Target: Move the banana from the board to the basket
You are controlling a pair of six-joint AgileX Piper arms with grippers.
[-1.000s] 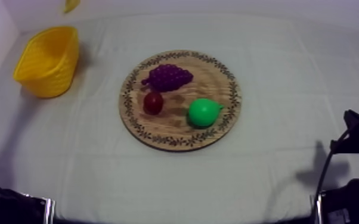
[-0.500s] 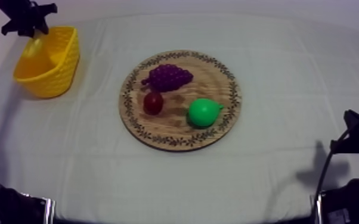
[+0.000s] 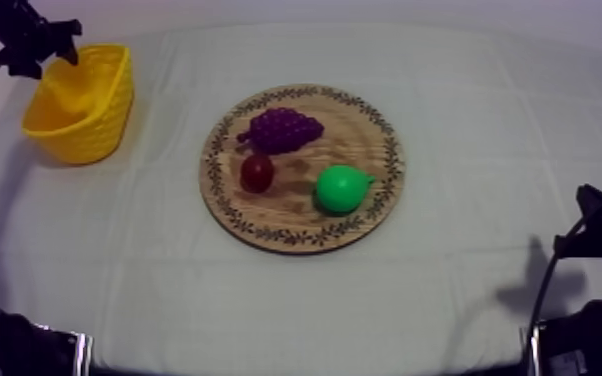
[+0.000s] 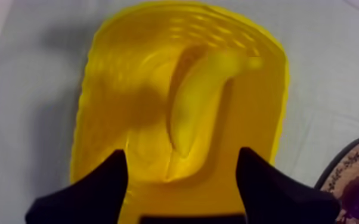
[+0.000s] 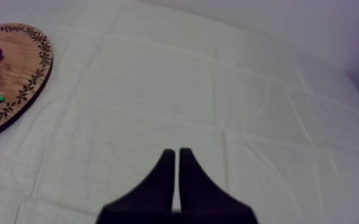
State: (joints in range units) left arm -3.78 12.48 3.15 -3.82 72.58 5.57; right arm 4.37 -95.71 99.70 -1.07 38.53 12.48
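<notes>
Since the curved yellow toy banana (image 4: 197,101) lies lengthwise inside the yellow basket of ribbed plastic (image 3: 90,120), leaning along its inner wall, I judge the delivery itself done, with only the withdrawal left. The left gripper (image 3: 33,42) hangs at the upper left of the top view, over the basket's far rim. In the left wrist view its two black fingers (image 4: 92,193) stand wide apart with nothing between them, so it is released and the fruit below lies free. That spot over the basket's mouth makes sense, as a drop from there lands within the walls. The right gripper (image 5: 176,154) is clenched on nothing, its own pair pressed into a narrow wedge above bare grey-white cloth (image 5: 217,89). Its arm sits low at the lower right of the top view, probably parked because the basket stands on the opposite side. At the centre, the round wooden board with a patterned rim (image 3: 300,238) bears a bunch of purple toy grapes (image 3: 280,128), a small red fruit (image 3: 257,172) and a green toy pear (image 3: 342,188). Rising away should call for a straight lift, or a finger might catch the rim and tip the basket.
</notes>
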